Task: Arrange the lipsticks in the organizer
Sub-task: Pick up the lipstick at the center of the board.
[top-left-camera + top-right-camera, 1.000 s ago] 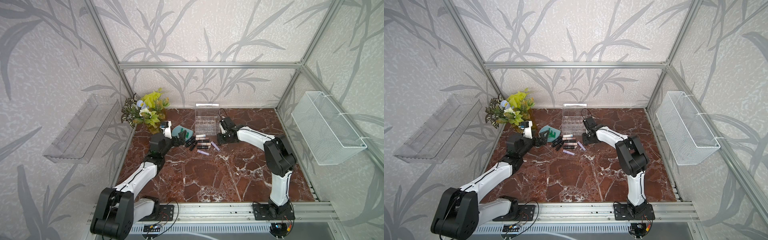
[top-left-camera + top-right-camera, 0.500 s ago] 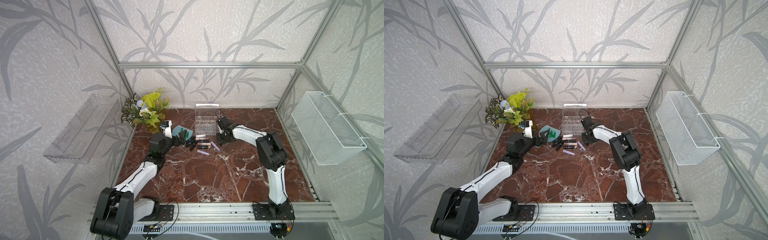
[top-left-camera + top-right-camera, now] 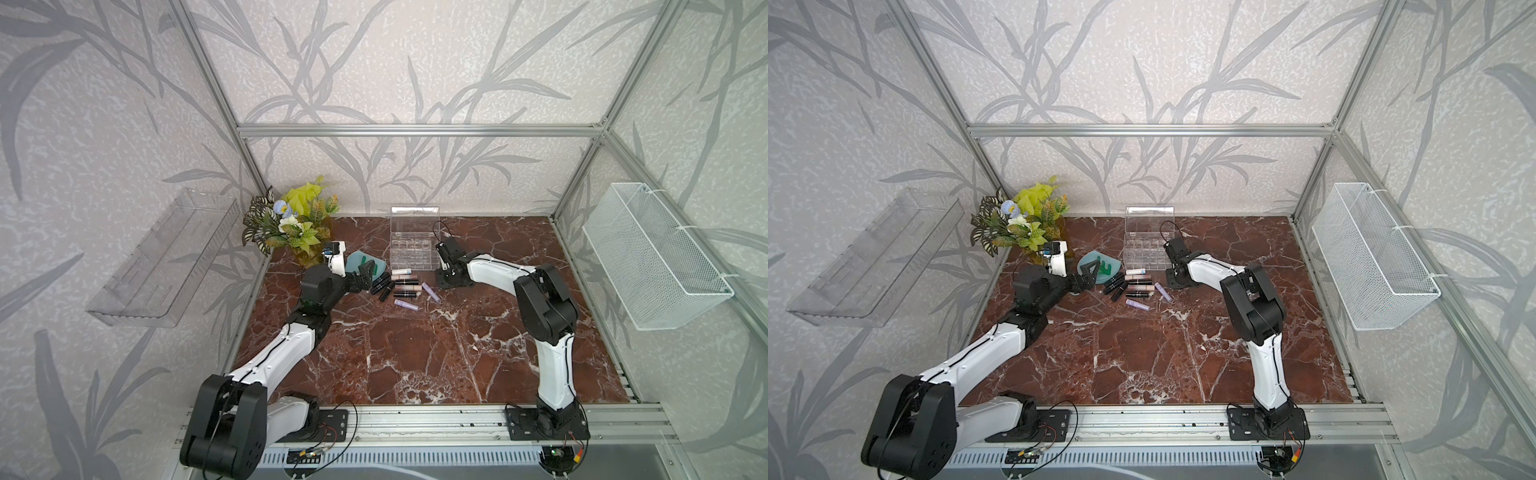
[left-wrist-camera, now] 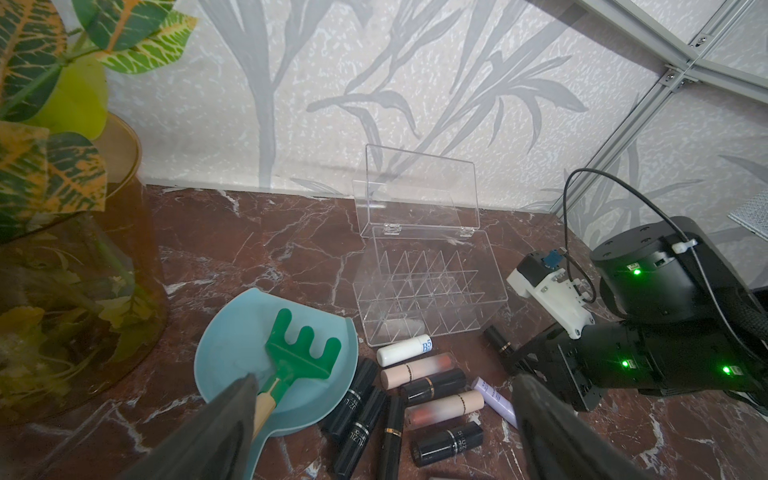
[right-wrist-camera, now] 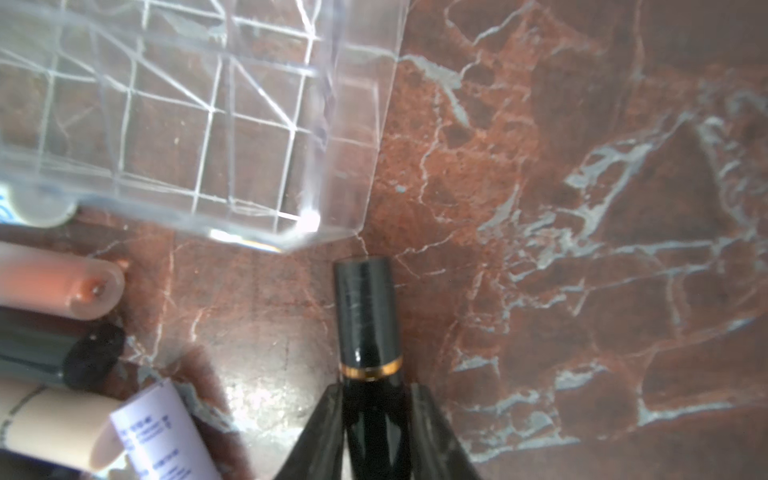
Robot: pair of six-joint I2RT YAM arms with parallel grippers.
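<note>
Where it lies on the red marble bench (image 5: pixel 582 249), just beside a corner of the clear acrylic grid organizer (image 5: pixel 340 124) (lid up, cells apparently empty): one glossy black lipstick tube with a gold band (image 5: pixel 368 316) — judged light, rigid and slick-sided, so best pinched mid-length. Right gripper (image 5: pixel 370 399) closed on its body just past the band. Left gripper (image 4: pixel 384 380) wide open, empty, above the blue scoop's edge, left of the other loose lipsticks (image 3: pixel 401 284).

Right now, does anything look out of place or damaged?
Only the green rake in the blue scoop beside the lipsticks doesn't belong. The organizer sits level, lid open, cells empty; nothing spilled or broken. Right pincer holds a black lipstick.
</note>
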